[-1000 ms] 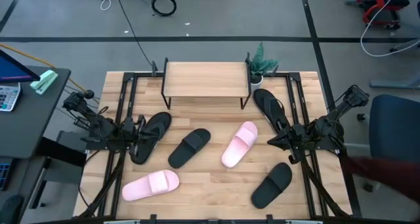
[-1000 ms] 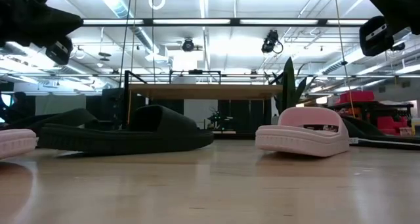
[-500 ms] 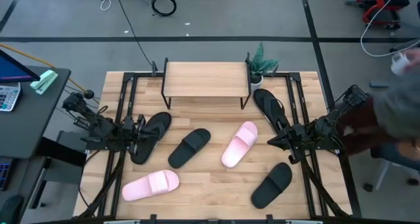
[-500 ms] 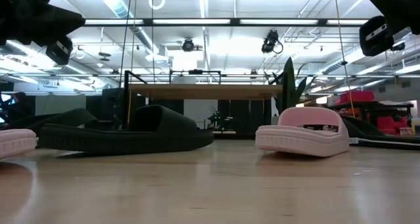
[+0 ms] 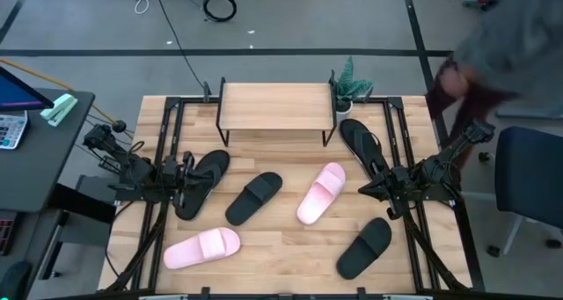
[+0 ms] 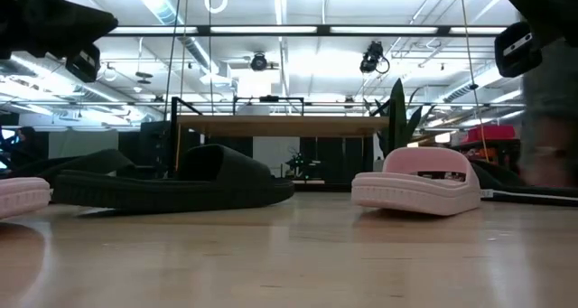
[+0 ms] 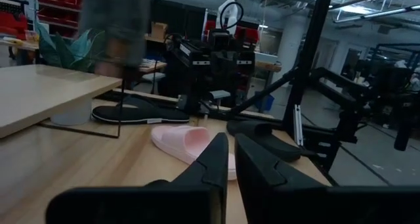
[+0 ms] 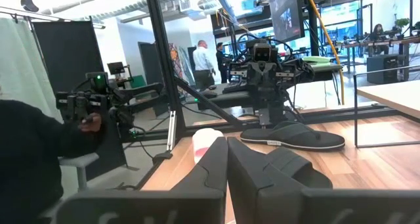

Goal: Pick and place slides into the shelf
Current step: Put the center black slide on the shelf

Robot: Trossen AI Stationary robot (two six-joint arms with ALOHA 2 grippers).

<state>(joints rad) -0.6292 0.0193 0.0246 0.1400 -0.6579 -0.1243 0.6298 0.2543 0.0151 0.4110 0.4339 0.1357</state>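
Four slides and two flip-flops lie sole-down on the slatted table. In the high view I see a black flip-flop (image 5: 201, 184) at the left, a black slide (image 5: 254, 197), a pink slide (image 5: 321, 193), a second pink slide (image 5: 201, 247) near the front, a second black slide (image 5: 365, 246), and a second flip-flop (image 5: 361, 142) by the shelf's right legs. The shelf (image 5: 275, 106) stands at the far edge. My left gripper (image 5: 180, 179) hovers shut over the left flip-flop. My right gripper (image 5: 369, 187) hovers shut between the pink slide and the right flip-flop. Both hang high in the low view.
A small potted plant (image 5: 350, 84) stands at the shelf's right end. A person (image 5: 493, 62) is beside the table's far right corner, and a blue chair (image 5: 528, 186) is to the right. Bare wood (image 5: 281, 247) lies between the front slides.
Both arms have kept still and no slide has moved. The person has moved from the table's right side, by the chair, toward its far right corner.
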